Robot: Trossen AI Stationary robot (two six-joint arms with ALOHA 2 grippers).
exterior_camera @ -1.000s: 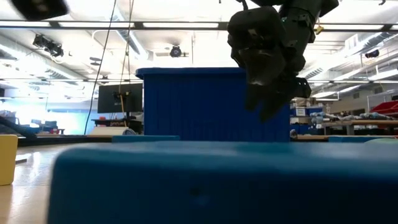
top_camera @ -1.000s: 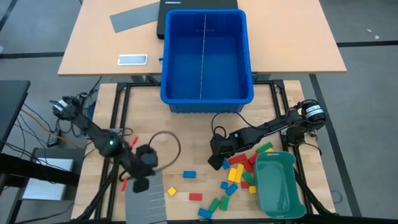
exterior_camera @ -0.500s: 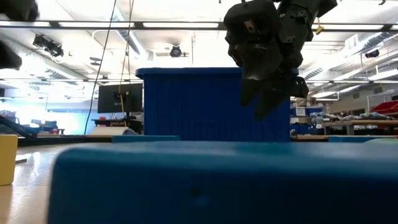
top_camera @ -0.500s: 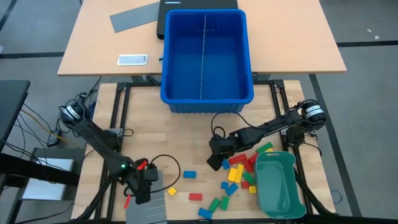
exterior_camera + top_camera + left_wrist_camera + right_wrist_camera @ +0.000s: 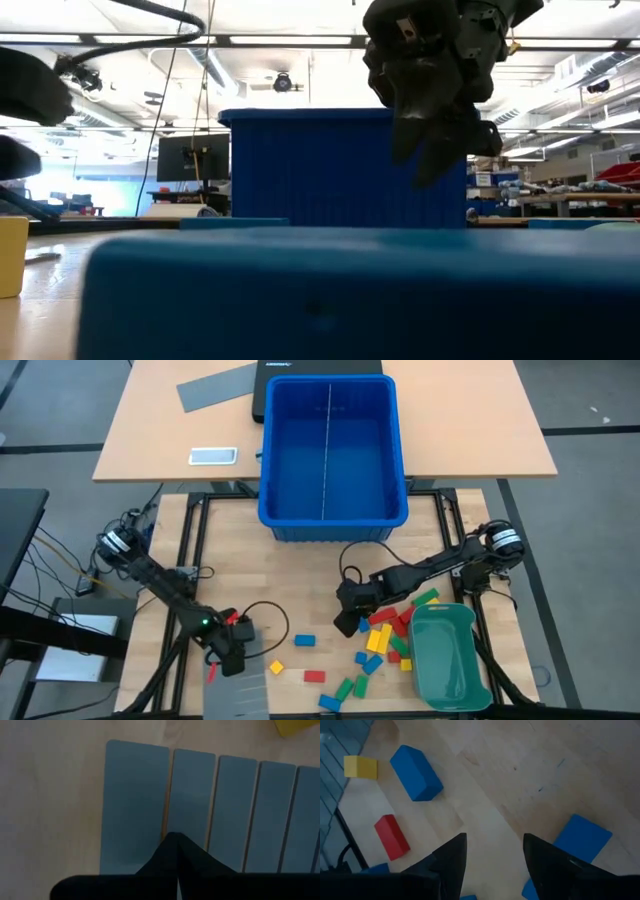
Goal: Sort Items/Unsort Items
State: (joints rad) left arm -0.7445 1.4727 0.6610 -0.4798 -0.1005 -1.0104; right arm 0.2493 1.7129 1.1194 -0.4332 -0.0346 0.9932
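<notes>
My right gripper (image 5: 347, 622) hangs with its fingers spread and nothing between them, just left of the block pile (image 5: 385, 640) (about a dozen, mixed colours) beside the green tray (image 5: 445, 660). Three loose blocks lie further left: one blue (image 5: 304, 641), one red (image 5: 314, 676), one yellow (image 5: 276, 667). My left gripper (image 5: 228, 658) is pinched closed over the grey slotted sheet (image 5: 237, 695).

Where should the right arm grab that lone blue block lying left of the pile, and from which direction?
Take the blue block across its two long sides, coming straight down. It lies flat on the table with bare wood all round, so the open right end effector likely fits.
</notes>
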